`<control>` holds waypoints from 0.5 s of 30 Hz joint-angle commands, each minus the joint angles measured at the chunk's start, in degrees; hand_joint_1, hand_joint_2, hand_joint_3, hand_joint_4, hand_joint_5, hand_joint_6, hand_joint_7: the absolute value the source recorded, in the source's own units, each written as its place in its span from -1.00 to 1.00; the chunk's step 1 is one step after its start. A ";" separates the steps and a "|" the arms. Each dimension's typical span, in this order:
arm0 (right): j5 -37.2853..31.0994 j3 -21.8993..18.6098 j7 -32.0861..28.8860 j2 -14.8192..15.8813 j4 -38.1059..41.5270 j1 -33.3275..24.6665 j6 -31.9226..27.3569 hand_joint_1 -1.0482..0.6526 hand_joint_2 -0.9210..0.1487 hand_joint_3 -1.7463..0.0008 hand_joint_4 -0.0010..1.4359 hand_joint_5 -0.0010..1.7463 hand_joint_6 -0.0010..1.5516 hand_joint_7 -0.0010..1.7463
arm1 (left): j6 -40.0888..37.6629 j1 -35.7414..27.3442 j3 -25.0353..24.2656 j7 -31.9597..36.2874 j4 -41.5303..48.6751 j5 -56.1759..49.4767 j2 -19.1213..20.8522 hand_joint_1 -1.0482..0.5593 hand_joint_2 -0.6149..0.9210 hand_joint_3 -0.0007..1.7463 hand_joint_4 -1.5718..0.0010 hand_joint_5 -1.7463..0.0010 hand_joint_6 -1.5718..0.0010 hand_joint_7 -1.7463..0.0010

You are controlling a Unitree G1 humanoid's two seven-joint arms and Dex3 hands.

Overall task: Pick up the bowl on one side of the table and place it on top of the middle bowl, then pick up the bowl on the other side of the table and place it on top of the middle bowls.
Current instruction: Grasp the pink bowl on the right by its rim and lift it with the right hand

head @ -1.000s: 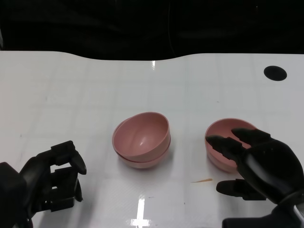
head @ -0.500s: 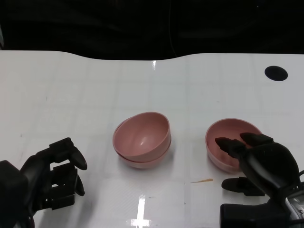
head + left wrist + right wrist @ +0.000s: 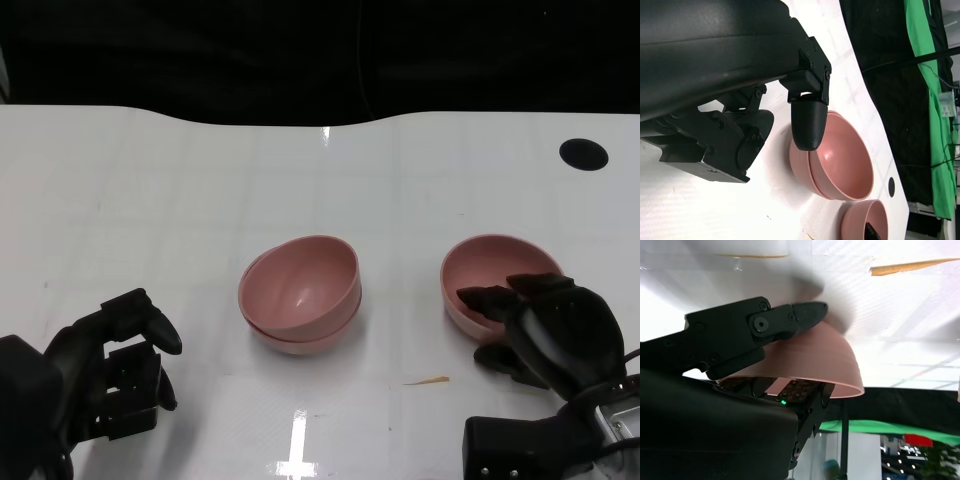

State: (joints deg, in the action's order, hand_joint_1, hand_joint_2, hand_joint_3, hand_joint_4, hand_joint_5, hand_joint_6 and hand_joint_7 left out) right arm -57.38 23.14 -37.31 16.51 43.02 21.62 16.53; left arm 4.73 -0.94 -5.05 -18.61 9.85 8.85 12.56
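Observation:
Two pink bowls sit nested as one stack [image 3: 300,295] at the table's middle, also seen in the left wrist view as the stack [image 3: 842,167]. The third pink bowl [image 3: 490,270] is to its right. My right hand [image 3: 555,335] is closing on that bowl's near rim, with fingers inside and the thumb outside. In the right wrist view one of its fingers [image 3: 765,322] lies against the bowl's outer wall [image 3: 815,357]. My left hand [image 3: 100,365] hovers low at the near left, holding nothing, its fingers loosely bent and apart.
A thin orange sliver [image 3: 427,381] lies on the white table just in front of the right bowl. A round black hole [image 3: 582,153] marks the far right of the tabletop. The table's far edge [image 3: 320,118] borders a dark background.
My right hand has come down and its fingers are closing on the right bowl's rim. The bowl has shifted slightly right and away. The left hand has barely moved.

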 commanded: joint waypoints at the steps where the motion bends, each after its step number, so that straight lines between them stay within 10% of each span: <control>1: 1.46 2.17 -9.93 1.37 8.81 4.45 8.67 0.03 -1.00 0.82 0.07 0.64 0.21 -0.10 | -0.94 -0.47 -0.25 1.19 -1.53 -0.82 0.17 0.64 0.73 0.43 0.08 -1.00 0.30 -1.00; 3: 1.70 3.34 -12.56 1.37 12.19 6.16 10.91 0.05 -1.00 0.78 0.01 0.93 -0.18 0.75 | -1.08 -0.46 -0.32 1.19 -1.56 -0.68 0.03 0.64 0.73 0.43 0.08 -1.00 0.30 -1.00; 4: 1.82 3.84 -13.45 1.36 13.45 6.79 11.61 0.05 -1.00 0.77 0.00 0.96 -0.23 0.87 | -1.11 -0.47 -0.33 1.19 -1.57 -0.61 0.00 0.64 0.73 0.43 0.08 -1.00 0.30 -1.00; 15: 3.51 6.79 -14.62 2.05 17.39 9.32 14.86 0.04 -1.00 0.73 0.02 1.00 -0.33 1.00 | -1.06 -0.45 -0.28 1.90 -1.74 -1.42 -0.32 0.64 0.73 0.42 0.08 -1.00 0.30 -1.00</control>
State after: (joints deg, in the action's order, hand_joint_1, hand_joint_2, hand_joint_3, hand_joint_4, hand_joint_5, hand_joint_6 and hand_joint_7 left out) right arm -54.72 29.57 -51.21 17.05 60.05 29.58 30.89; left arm 4.03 -1.01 -4.99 -17.47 8.90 7.69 12.03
